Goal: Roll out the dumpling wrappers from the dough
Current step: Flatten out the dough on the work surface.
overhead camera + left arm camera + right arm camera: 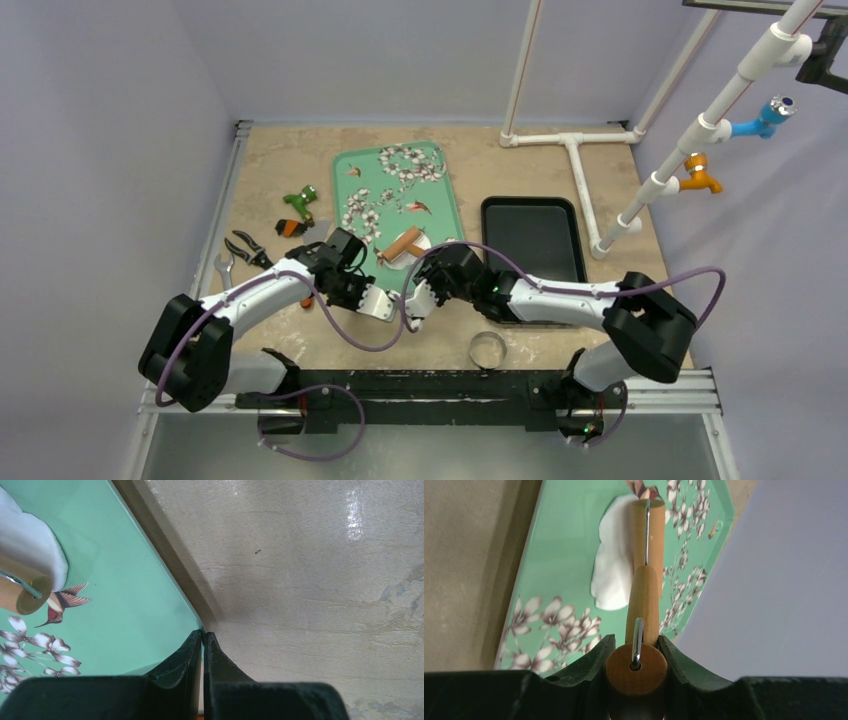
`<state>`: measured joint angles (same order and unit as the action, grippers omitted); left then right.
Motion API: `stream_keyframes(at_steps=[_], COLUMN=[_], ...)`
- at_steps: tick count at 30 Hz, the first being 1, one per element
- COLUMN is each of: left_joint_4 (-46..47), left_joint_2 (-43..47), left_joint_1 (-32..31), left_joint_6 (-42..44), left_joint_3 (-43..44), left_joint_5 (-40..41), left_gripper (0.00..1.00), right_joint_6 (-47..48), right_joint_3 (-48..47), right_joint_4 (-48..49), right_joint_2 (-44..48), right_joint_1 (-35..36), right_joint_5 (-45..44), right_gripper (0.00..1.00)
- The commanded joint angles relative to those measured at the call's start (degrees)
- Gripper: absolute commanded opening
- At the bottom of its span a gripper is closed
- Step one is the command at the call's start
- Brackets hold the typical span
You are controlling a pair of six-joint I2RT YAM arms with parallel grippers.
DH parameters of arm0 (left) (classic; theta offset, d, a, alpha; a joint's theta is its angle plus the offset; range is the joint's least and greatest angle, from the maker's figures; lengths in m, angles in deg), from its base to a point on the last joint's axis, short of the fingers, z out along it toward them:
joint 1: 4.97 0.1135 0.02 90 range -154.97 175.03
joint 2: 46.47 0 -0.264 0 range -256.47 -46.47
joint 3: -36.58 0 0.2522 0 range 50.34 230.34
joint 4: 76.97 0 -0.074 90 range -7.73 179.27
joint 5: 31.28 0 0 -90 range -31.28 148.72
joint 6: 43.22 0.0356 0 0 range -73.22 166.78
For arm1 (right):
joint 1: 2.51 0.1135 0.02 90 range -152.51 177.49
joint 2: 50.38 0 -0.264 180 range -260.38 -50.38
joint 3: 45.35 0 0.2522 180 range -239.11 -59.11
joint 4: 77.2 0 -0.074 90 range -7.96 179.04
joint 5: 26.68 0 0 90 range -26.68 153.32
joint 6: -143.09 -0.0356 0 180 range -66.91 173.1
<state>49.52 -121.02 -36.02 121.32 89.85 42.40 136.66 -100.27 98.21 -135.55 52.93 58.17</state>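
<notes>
Tray (559,555): dough (611,580) under rolling pin (644,600) — right fingers (591,662) grip it, left fingers (182,665) pinch rim.

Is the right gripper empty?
No, the right gripper is shut on the wooden handle of the rolling pin, whose roller lies on the dough.

We see a mint-green serving tray (395,205) printed with white-and-brown blossoms (536,617) and a red-throated, brown-winged hummingbird (60,602). The dough (611,575) is plain matte white. The rolling pin (644,600) is honey-tan wood with a silver wire (637,640). We note a plain black baking tray (533,240), a mottled beige tabletop (310,605) and a bare silver ring cutter (487,350).
</notes>
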Motion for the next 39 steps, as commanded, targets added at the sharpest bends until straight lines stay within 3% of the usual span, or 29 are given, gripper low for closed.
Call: stream_keyframes(at_steps=[1,4,8,17,27,34,39], left_joint_4=[-6.21,-6.09,-6.53,-7.30,-7.18,-7.38,-7.29], left_joint_2=[-0.89,-1.07,-1.61,-1.34,-1.07,-0.96,-0.65], left_joint_1=[-0.40,-0.39,-0.35,-0.45,-0.52,-0.64,-0.76], left_joint_6=[-0.24,-0.15,-0.23,-0.88,-1.06,-1.57,-1.54], left_joint_3=[-1.01,-0.86,-0.40,-0.65,-0.51,-0.31,-0.88], left_joint_5=[-1.45,-1.39,-1.55,-1.20,-1.10,-1.09,-0.78], left_gripper=[0.00,0.00,0.00,0.00,0.00,0.00,0.00], right_joint_6=[-2.02,-2.66,-4.75,-0.60,-2.51,-1.21,-0.02], right_joint_3=[1.15,3.61,4.81,-0.88,2.57,-1.59,-0.32], right_joint_4=[-6.80,-8.95,-6.24,-2.01,0.09,2.20,-1.35], right_joint_2=[7.70,14.99,16.86,8.37,3.55,-3.29,-0.03], right_joint_1=[-0.50,0.37,0.14,-0.51,-0.51,-0.59,-0.37], right_joint_5=[-6.02,-5.21,-7.07,-5.18,-2.05,-0.43,-4.24], right_gripper=[0.00,0.00,0.00,0.00,0.00,0.00,0.00])
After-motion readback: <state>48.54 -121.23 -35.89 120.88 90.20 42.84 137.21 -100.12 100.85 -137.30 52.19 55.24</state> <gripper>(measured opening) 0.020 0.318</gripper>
